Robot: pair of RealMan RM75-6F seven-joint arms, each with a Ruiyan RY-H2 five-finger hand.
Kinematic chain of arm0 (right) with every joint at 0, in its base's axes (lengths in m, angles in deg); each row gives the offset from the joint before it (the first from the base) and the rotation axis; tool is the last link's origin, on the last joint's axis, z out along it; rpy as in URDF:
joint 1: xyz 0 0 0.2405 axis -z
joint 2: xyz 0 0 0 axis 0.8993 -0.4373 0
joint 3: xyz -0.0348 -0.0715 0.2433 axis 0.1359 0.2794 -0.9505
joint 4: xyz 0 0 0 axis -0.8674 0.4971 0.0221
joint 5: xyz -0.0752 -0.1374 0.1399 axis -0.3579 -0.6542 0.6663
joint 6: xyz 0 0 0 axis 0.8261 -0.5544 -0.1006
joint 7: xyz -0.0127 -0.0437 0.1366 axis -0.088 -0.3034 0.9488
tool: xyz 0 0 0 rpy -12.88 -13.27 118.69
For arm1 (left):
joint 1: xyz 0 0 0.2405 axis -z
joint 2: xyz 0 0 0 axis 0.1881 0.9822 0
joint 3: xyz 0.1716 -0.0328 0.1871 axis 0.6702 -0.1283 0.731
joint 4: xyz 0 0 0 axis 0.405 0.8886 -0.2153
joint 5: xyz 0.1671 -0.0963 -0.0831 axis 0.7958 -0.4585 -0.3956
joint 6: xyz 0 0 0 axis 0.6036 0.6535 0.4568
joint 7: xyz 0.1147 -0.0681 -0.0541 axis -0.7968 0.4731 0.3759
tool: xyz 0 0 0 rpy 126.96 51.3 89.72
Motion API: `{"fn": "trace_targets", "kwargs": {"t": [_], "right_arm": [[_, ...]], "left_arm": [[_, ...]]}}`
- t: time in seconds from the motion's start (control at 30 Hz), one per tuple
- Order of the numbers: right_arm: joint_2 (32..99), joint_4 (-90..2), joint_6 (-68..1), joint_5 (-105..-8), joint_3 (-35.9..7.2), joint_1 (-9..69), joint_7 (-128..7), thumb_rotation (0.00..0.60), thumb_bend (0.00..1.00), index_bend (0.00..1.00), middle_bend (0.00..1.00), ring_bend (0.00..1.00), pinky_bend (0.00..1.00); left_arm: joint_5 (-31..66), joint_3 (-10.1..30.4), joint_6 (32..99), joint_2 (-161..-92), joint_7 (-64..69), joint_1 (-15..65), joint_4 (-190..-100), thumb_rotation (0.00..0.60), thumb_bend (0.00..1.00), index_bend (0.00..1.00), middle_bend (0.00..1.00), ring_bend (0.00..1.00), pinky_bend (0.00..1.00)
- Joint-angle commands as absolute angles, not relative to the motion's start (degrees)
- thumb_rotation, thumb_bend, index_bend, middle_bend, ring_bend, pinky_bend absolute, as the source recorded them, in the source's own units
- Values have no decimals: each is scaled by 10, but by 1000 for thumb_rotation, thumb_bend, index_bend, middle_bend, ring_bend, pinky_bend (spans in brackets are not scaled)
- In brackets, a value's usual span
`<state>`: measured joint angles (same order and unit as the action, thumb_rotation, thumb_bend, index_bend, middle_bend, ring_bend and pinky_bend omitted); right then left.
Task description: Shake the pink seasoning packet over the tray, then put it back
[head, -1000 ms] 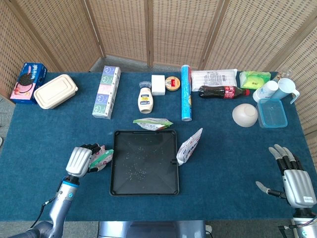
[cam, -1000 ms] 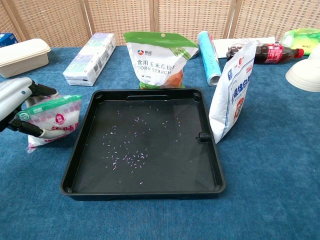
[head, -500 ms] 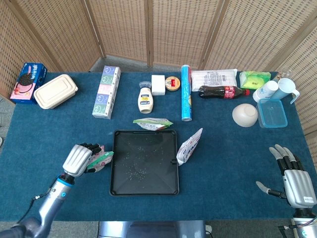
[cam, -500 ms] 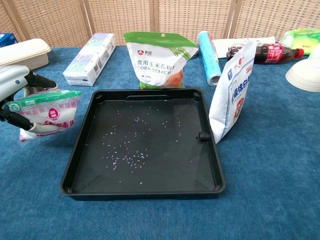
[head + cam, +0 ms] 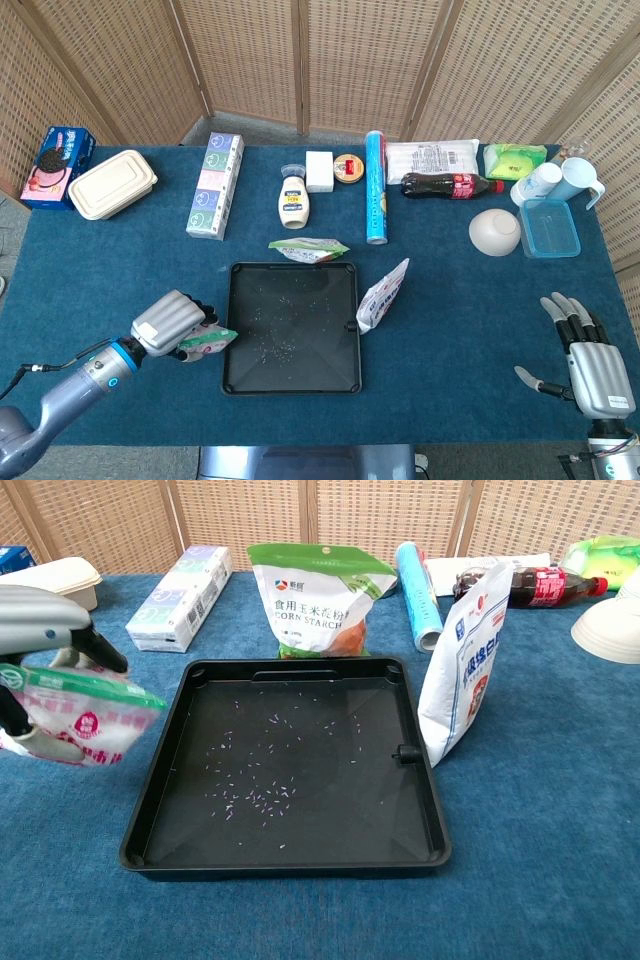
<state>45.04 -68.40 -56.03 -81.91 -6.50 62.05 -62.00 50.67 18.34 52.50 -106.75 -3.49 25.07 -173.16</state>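
My left hand [image 5: 172,322] [image 5: 40,630] grips the pink seasoning packet [image 5: 85,718] [image 5: 208,341] just left of the black tray [image 5: 292,375] [image 5: 290,862]. The packet is lifted off the cloth and tilted, its green-banded end up. Fine pale specks lie scattered across the tray floor. My right hand [image 5: 585,358] hovers over the table's near right corner, fingers spread, holding nothing; the chest view does not show it.
A corn starch bag [image 5: 307,600] stands behind the tray, and a white-blue bag [image 5: 463,660] leans at its right side. Along the back are a mayonnaise bottle [image 5: 293,202], cola bottle [image 5: 450,185], blue tube [image 5: 375,198], boxes, a bowl [image 5: 495,231] and a lidded container [image 5: 111,183].
My left hand has lifted the packet off the cloth, tilted it and brought it nearer to me beside the tray's left edge. The right hand has stayed put.
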Motion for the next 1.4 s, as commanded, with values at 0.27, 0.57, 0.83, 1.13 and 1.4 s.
{"fn": "trace_targets", "kwargs": {"t": [0.27, 0.57, 0.83, 1.13, 1.4], "right_arm": [[454, -684, -555, -812, -67, 619, -627, 465, 0, 0, 0, 46, 86], [456, -682, -550, -806, -68, 617, -631, 463, 0, 0, 0, 46, 86], [460, -681, -549, -804, -68, 616, -638, 464, 0, 0, 0, 46, 86], [457, -682, -550, -801, -71, 616, -636, 460, 0, 0, 0, 46, 86], [454, -683, -551, -798, -72, 617, -630, 465, 0, 0, 0, 46, 86]], "left_arm": [[406, 151, 448, -1026, -245, 307, -1813, 600, 457, 869, 682, 608, 557], [272, 132, 455, -1033, -449, 355, -1862, 600, 525, 890, 682, 608, 552], [141, 151, 479, -1050, -617, 417, -1893, 600, 635, 938, 682, 608, 553], [24, 198, 540, -1091, -756, 482, -1893, 600, 650, 976, 682, 608, 553], [-5, 216, 573, -1119, -786, 513, -1881, 600, 650, 976, 682, 608, 553]]}}
